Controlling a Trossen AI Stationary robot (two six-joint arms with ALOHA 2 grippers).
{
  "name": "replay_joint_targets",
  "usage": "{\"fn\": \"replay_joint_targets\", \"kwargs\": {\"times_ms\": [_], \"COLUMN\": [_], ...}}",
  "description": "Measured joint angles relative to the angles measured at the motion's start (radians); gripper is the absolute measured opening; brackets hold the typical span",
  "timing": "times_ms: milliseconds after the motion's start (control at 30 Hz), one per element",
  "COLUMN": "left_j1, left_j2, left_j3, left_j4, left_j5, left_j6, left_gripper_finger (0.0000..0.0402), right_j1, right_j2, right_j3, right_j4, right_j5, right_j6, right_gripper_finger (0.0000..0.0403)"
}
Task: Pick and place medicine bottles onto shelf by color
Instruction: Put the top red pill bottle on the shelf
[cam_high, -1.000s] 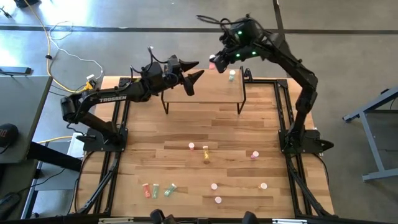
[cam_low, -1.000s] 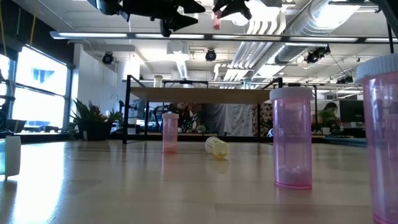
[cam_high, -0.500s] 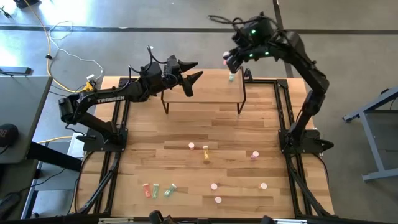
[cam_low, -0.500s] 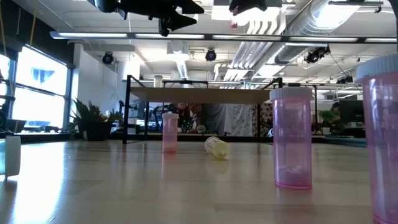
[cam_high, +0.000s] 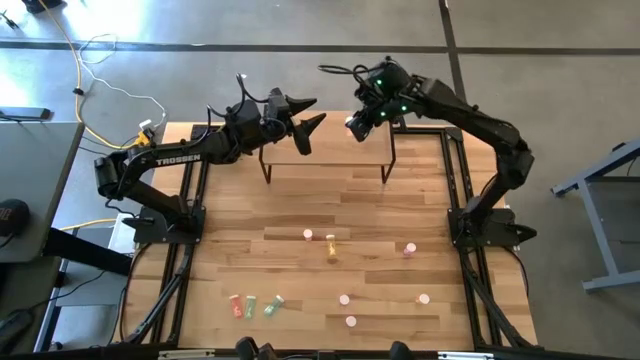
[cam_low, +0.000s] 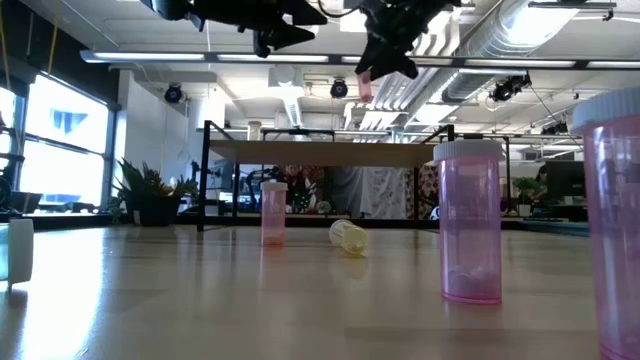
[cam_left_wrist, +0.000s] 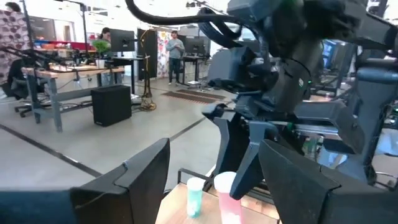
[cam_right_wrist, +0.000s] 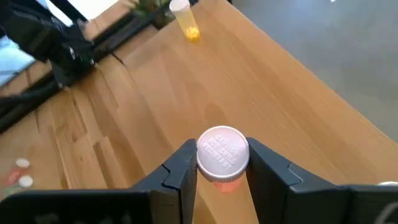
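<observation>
My right gripper (cam_high: 356, 126) hangs over the shelf (cam_high: 325, 155), a light wood top on black legs, shut on a pink medicine bottle (cam_low: 365, 87) with a white cap. A pale-capped bottle (cam_left_wrist: 194, 196) stands on the shelf top close by. My left gripper (cam_high: 310, 124) is open and empty, in the air over the shelf's left end, its fingers pointing at the right gripper. Several more pink, yellow and green bottles (cam_high: 331, 246) stand or lie on the table's near half. My right gripper pinches the pink bottle between its two fingers (cam_right_wrist: 185, 167) at the top, around the white cap (cam_right_wrist: 222, 153). The fingers come from above, pointing down. The bottle stays upright, its body sticking out below the fingertips, lifted clear above the shelf top.
The shelf stands at the slatted table's far edge. Three bottles (cam_high: 252, 304) lie grouped near the table's near left corner, and several pink ones (cam_high: 409, 249) are scattered across the near right. In the low view two pink bottles (cam_low: 469, 220) stand close to the camera. Black frame rails run along both table sides.
My right gripper, still shut on the pink bottle, swung a little toward the table's right edge beyond the shelf's far edge. It then came down and toward the near edge, over the shelf top. The bottle now hangs clearly lower.
</observation>
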Motion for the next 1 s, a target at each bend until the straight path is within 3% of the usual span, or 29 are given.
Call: {"fn": "replay_joint_targets", "kwargs": {"times_ms": [300, 433, 700, 1000], "left_j1": [0.008, 0.007, 0.008, 0.008], "left_j2": [-0.001, -0.001, -0.002, -0.002], "left_j3": [0.000, 0.000, 0.000, 0.000], "left_j4": [-0.001, -0.001, -0.001, -0.001], "left_j5": [-0.024, -0.021, -0.021, -0.021], "left_j6": [0.000, 0.006, 0.036, 0.035], "left_gripper_finger": [0.0239, 0.0239, 0.0239, 0.0239], "right_j1": [0.001, 0.001, -0.007, -0.026], "right_j2": [-0.082, -0.079, -0.077, -0.051], "right_j3": [-0.304, -0.382, -0.405, -0.405], "right_j4": [0.453, 0.549, 0.563, 0.547], "right_j5": [0.018, 0.087, 0.196, 0.197], "right_j6": [-0.002, -0.049, -0.178, -0.196], "right_gripper_finger": [0.0104, 0.0104, 0.0104, 0.0104]}}
